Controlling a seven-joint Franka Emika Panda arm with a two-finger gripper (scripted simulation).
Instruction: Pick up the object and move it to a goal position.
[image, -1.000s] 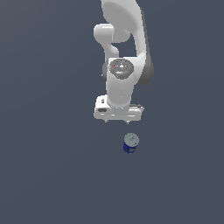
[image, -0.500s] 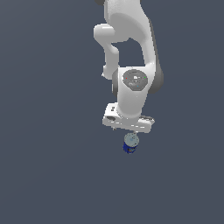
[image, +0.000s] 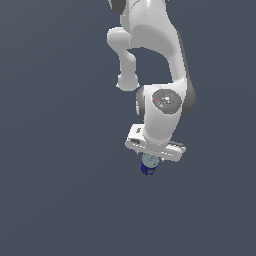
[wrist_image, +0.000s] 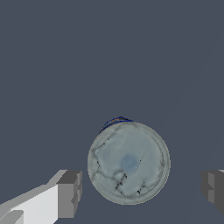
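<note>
The object is a small can (image: 148, 166) with a blue body and a silver-grey round top, standing upright on the grey floor. In the exterior view the arm's hand hangs right over it and hides the fingers and part of the can. In the wrist view the can's round top (wrist_image: 128, 162) lies between the two grey fingertips (wrist_image: 70, 194), with a gap on each side. My gripper (wrist_image: 141, 189) is open and empty, straddling the can from above without touching it.
The plain dark grey floor (image: 60, 200) spreads all round. The white arm (image: 150, 60) reaches down from the top of the exterior view.
The hand has come down and moved toward the can, from above and beside it to right over it. The can has not moved.
</note>
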